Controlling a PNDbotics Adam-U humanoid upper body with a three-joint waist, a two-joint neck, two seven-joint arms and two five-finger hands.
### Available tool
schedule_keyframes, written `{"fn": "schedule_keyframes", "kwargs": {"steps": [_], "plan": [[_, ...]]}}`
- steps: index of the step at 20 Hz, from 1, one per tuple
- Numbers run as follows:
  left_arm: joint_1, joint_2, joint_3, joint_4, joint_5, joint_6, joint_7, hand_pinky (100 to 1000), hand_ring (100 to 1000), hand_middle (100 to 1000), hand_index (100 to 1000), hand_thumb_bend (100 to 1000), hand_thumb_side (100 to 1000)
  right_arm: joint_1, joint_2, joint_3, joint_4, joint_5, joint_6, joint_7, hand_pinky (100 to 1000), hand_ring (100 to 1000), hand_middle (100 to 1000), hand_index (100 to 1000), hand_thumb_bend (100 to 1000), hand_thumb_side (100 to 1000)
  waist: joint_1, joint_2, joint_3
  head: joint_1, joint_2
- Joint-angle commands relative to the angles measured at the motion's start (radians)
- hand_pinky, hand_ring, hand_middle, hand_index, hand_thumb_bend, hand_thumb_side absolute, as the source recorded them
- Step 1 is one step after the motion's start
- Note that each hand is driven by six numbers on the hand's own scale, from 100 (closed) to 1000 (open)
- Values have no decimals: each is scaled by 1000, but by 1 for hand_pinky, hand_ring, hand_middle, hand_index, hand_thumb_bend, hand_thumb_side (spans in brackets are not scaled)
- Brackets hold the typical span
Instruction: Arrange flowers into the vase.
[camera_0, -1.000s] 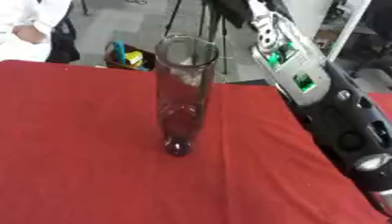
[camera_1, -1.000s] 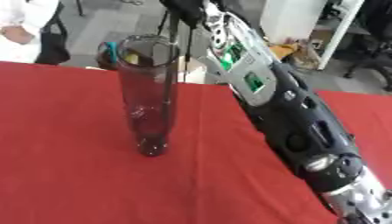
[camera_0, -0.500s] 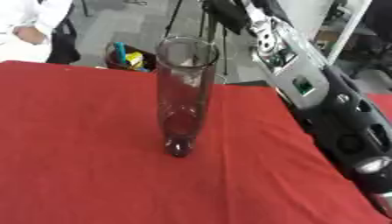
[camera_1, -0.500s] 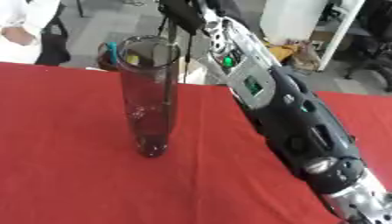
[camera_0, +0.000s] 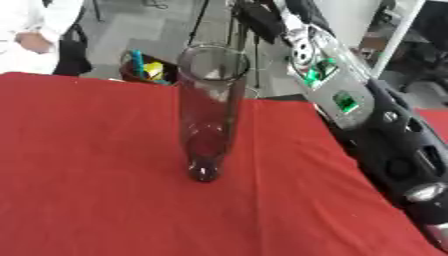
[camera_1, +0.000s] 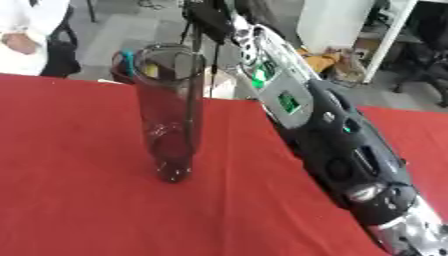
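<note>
Red cloth (camera_0: 96, 200) covers the table. 1 tall clear glass vase (camera_0: 210, 112) stands upright near the middle of the cloth, with a thin dark stick in it. Right of the vase, the robot's right arm (camera_1: 341, 145) stretches far past it. Its hand is hidden, so I cannot tell how it is held.

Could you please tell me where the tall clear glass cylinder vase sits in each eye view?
Left eye view: the tall clear glass cylinder vase stands upright, slightly left of centre, on the red tablecloth.
Right eye view: the vase is further left, at.
Shared landmark: the robot's black right arm, stretching away to the vase's right.
</note>
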Motion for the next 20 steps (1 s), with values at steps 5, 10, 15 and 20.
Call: {"fn": "schedule_keyframes", "kwargs": {"steps": [5,10,15,20], "plan": [[-13,10,12,-18,1,-1,-1,747,882,837,878,100,1000,-14,-14,-5,-15,-36,-10,-98,655,761,482,304,100,1000,9,-17,1,-3,-17],[-14,8,12,-18,2,-2,-1,746,882,838,878,100,1000,-14,0,-14,-21,-70,-16,-177,640,740,450,270,100,1000,10,-16,3,-5,-19],[-15,5,12,-18,2,-1,-3,747,882,838,878,100,1000,2,16,-8,-22,-134,-37,-388,631,729,437,267,100,1000,10,-12,8,-9,-24],[-15,5,12,-18,2,-1,-3,747,882,838,877,100,1000,7,12,16,-2,-155,-52,-424,629,729,447,331,100,1000,7,-11,9,-7,-21]]}}
